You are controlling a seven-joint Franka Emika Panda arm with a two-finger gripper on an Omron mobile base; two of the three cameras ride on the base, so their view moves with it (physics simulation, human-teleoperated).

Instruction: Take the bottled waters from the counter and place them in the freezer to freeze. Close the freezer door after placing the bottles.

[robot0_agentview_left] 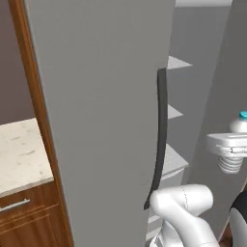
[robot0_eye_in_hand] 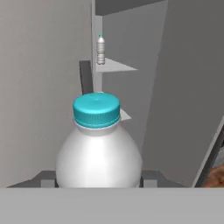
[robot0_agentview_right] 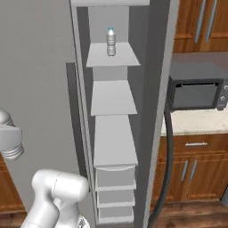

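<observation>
Closest in the hand view, the tool (robot0_eye_in_hand: 98, 183) is clenched on a second bottled water (robot0_eye_in_hand: 98, 144), upright outside the freezer (robot0_agentview_right: 113, 100). Carry it level past the freezer door (robot0_agentview_left: 103, 116) onto a shelf near the first bottle (robot0_agentview_right: 111, 42).

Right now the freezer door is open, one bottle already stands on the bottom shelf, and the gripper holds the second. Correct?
Not quite. The placed bottle stands on the top shelf of the freezer, as the right base view shows. The rest holds: the freezer door is open, and the gripper is shut on the second bottle.
</observation>
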